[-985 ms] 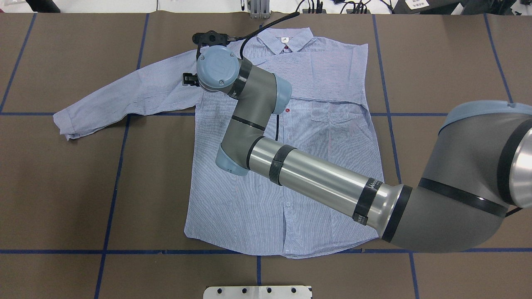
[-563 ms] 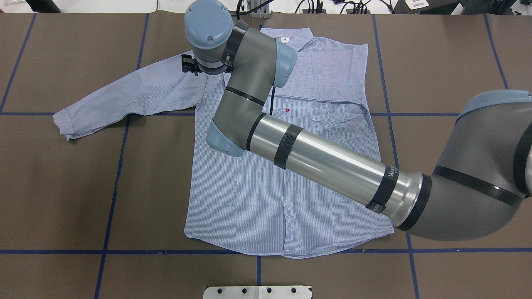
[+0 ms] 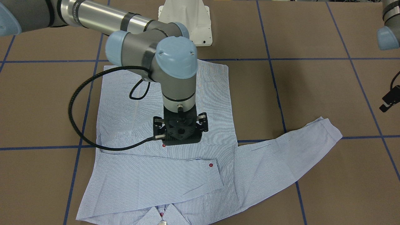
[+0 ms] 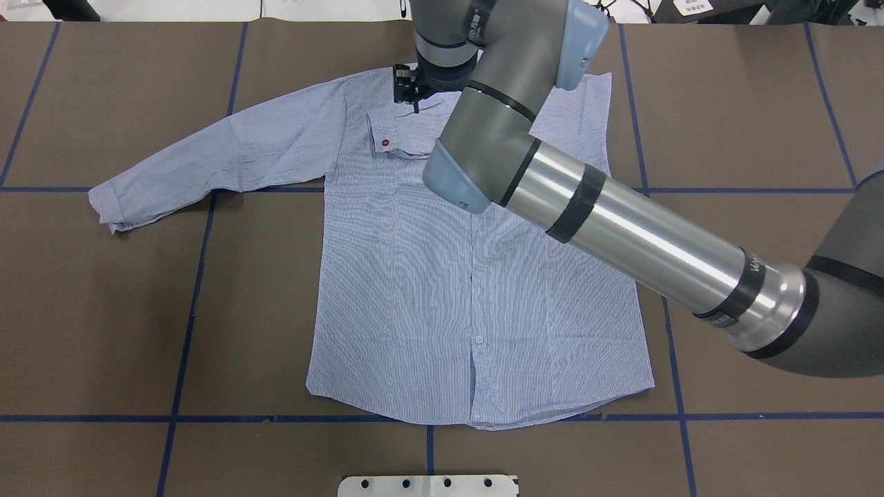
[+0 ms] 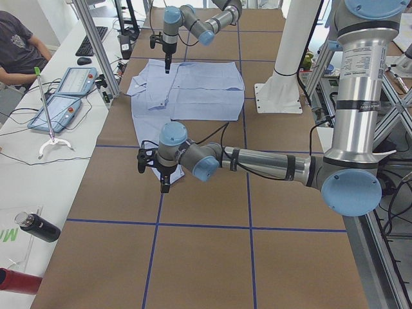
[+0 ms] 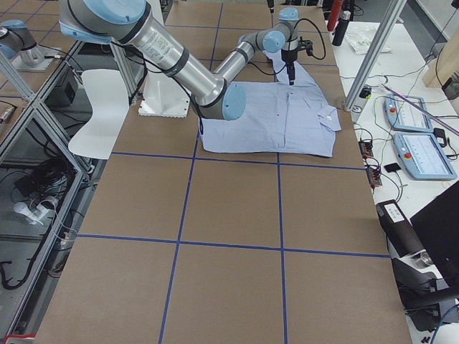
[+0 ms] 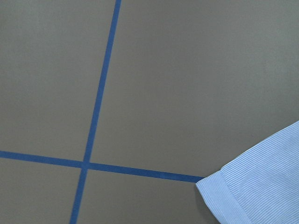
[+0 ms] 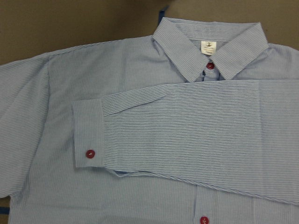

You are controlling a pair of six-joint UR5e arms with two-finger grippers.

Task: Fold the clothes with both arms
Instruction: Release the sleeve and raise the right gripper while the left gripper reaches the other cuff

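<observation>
The light blue striped shirt lies flat, front up, collar at the far edge. One sleeve is folded across the chest, its cuff with a red button near the middle. The other sleeve stretches out sideways. My right gripper hovers over the upper chest, seems open, and holds nothing. My left gripper hangs off the shirt beside the outstretched cuff. I cannot tell whether it is open or shut.
The brown table cover carries blue tape lines. The white pedestal base stands at the robot's edge. Control panels and a dark bottle lie on the side bench, where a person sits.
My right arm has swung from over the shirt's shoulder toward the collar, uncovering the folded sleeve's cuff. The shirt has not moved.
</observation>
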